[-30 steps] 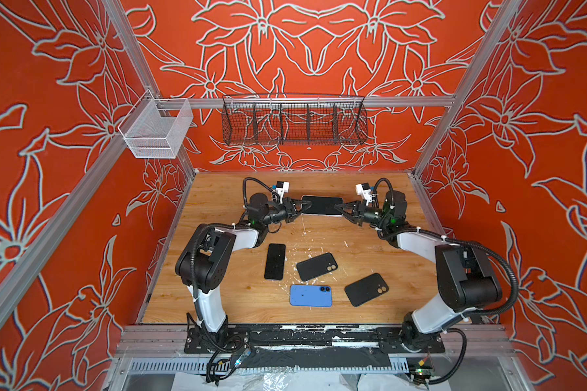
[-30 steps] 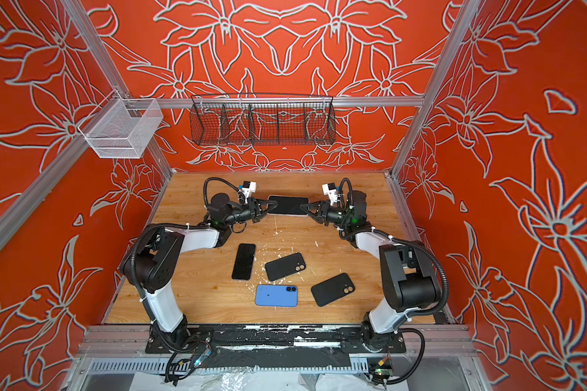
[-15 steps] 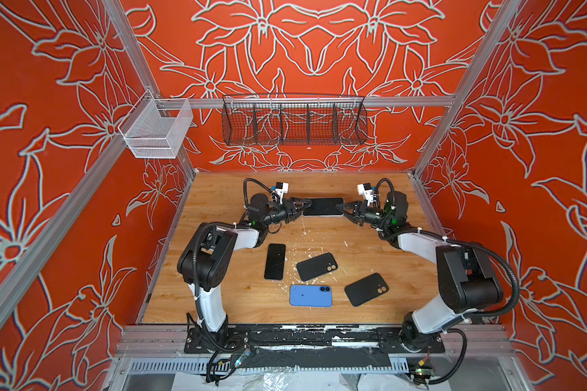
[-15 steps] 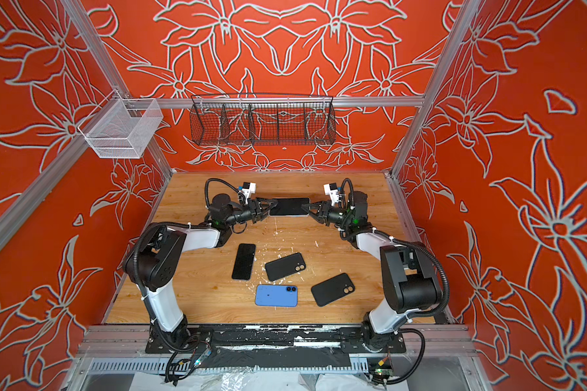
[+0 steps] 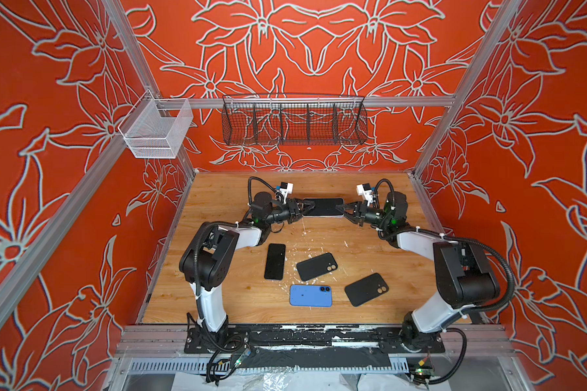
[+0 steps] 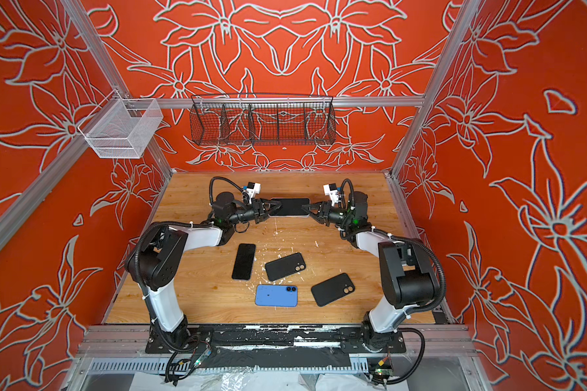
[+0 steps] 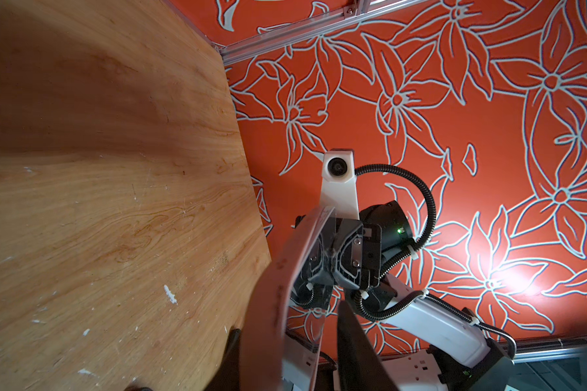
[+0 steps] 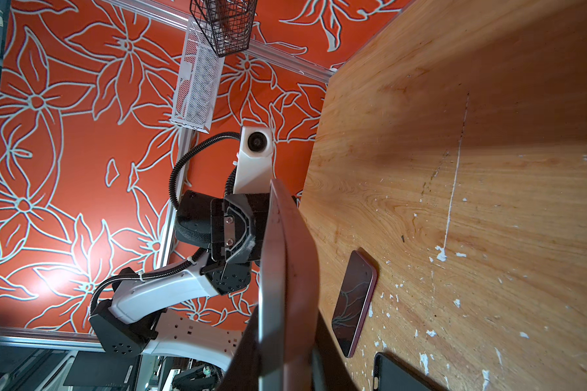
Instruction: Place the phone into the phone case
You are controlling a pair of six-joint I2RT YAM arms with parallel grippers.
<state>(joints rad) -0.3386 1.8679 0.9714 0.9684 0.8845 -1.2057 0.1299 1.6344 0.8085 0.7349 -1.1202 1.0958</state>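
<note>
- On the scuffed wooden tabletop [image 5: 214, 203], the leftmost loose item we see is a glossy black-screened phone [image 5: 274, 261], lying flat with its screen up.
- The left gripper [image 5: 304, 209] reaches in at the back of the table, with a finger on either side of the held phone's left end. In the left wrist view a sliver of wall shows between one finger [image 7: 356, 348] and the phone's edge. We cannot tell whether it is gripping or standing loose.
- A blue rectangular slab with two camera lenses [image 5: 310, 295] lies nearest the front edge. A matte black phone case [image 5: 317, 266] sits just behind it, not touching.
- The dark-screened phone with a pale rim [image 5: 323, 207] is held screen up, clear of the tabletop, at the back between the two grippers.
- The right gripper [image 5: 346, 212] is clamped on that phone's right end. In the right wrist view we see its fingers close against both faces of the phone [image 8: 285, 270].
- A second matte black phone case [image 5: 366, 289] lies furthest right, well apart from the held phone.
</note>
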